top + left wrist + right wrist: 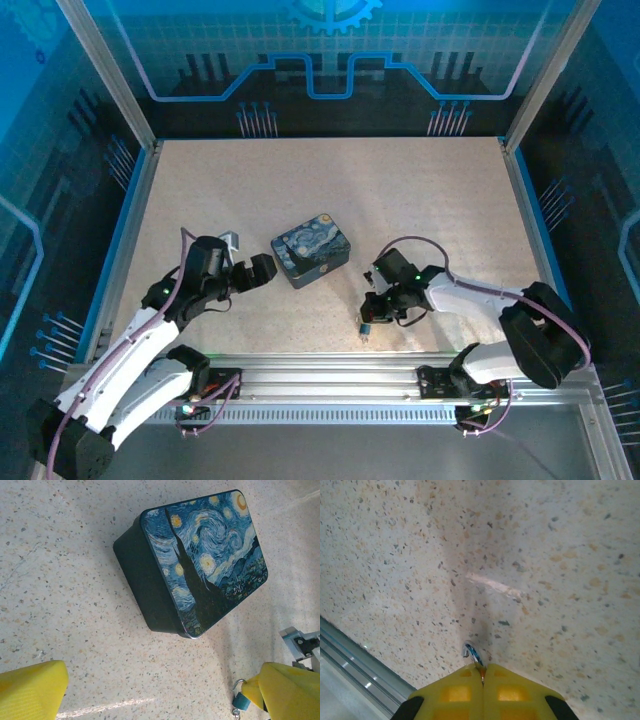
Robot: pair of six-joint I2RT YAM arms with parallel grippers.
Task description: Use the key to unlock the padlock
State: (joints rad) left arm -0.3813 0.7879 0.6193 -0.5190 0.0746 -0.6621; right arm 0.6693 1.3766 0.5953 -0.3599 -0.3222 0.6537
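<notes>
Already unlocked. Right gripper [482,669] is pressed together, pinching the padlock's shackle. Left gripper [162,675] is spread near tin [200,560], padlock [241,701] at the right one's tips. Inserting and turning are done.

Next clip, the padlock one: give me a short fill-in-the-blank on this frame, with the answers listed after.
1. The left tool stands wide ___ beside the tin box.
2. The right tool is ___, with the padlock at its tips.
3. The padlock has a silvery shackle and a ___ body.
4. The tool nearer the tin box is the ___ one.
Missing words: open; shut; blue; left.
</notes>
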